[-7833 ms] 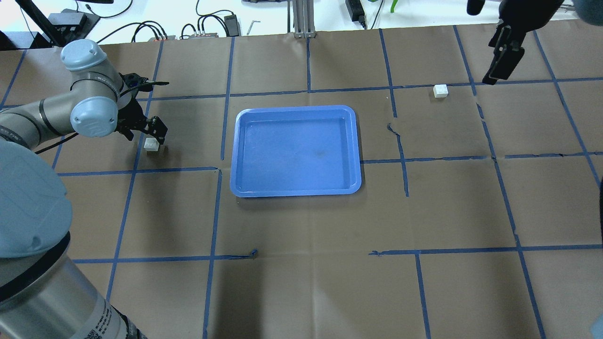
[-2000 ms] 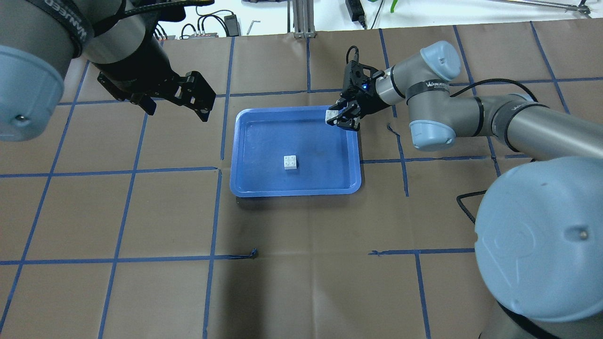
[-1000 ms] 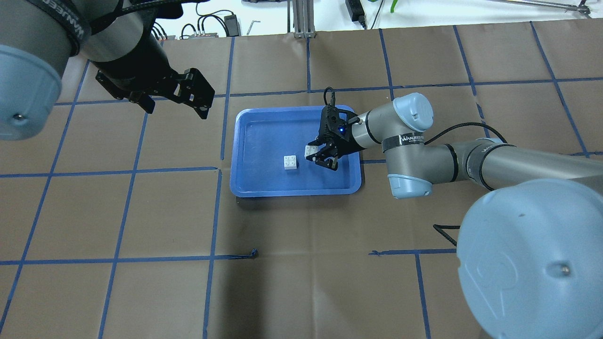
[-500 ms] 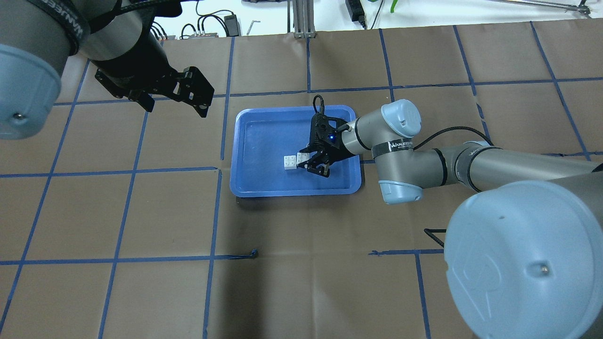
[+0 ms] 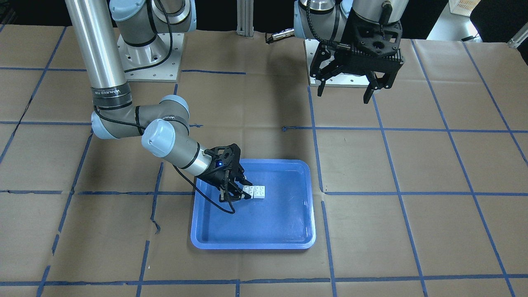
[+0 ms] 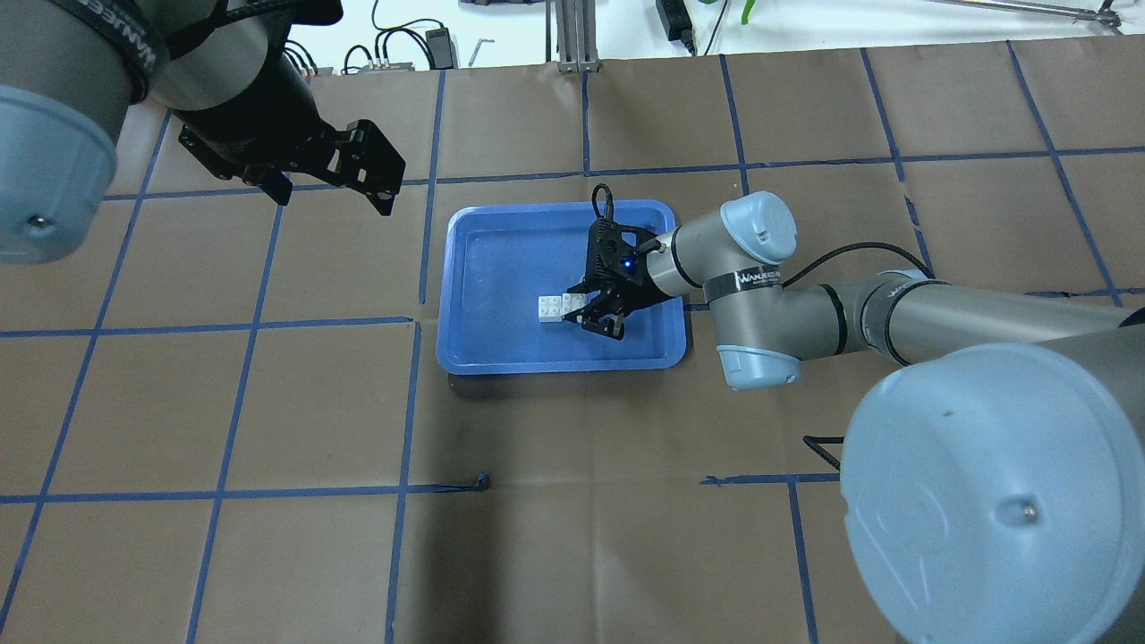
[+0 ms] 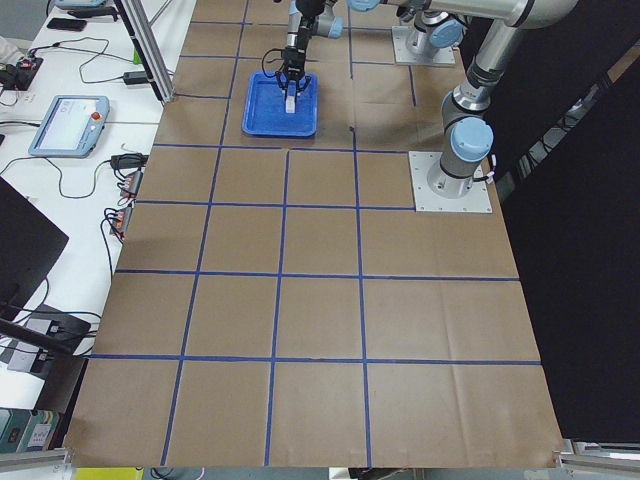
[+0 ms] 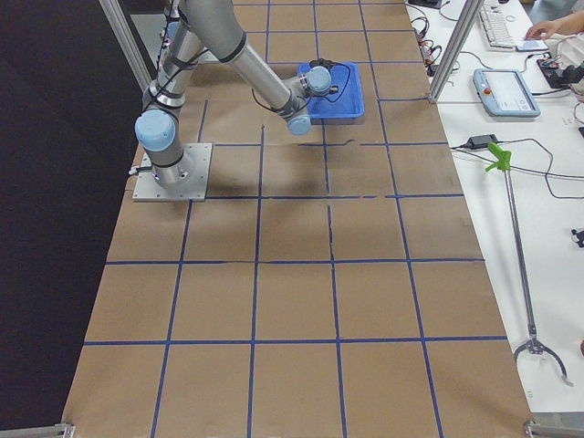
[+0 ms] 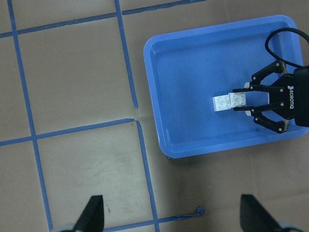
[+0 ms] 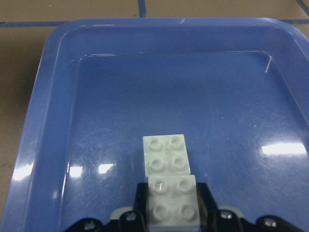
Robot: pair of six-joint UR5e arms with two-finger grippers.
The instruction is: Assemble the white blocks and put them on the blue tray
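The blue tray (image 6: 501,259) lies mid-table, and also shows in the front view (image 5: 280,222) and the left wrist view (image 9: 193,72). One white block (image 6: 550,308) rests on its floor. My right gripper (image 6: 592,315) is shut on the second white block (image 6: 573,301) and holds it low, edge to edge against the first. In the right wrist view the held block (image 10: 173,200) sits between the fingers, right in front of the resting block (image 10: 166,153). My left gripper (image 6: 329,192) hangs open and empty, high above the table left of the tray.
Brown paper with a blue tape grid covers the table (image 6: 572,501). Cables and power bricks (image 6: 394,45) lie along the far edge. The right arm's wrist (image 6: 756,295) lies just beyond the tray's right rim. Both arm bases (image 5: 148,57) stand at the robot's side.
My right gripper has carried its white block from the table right of the tray to beside the block on the tray floor. The left gripper has risen high and stayed open.
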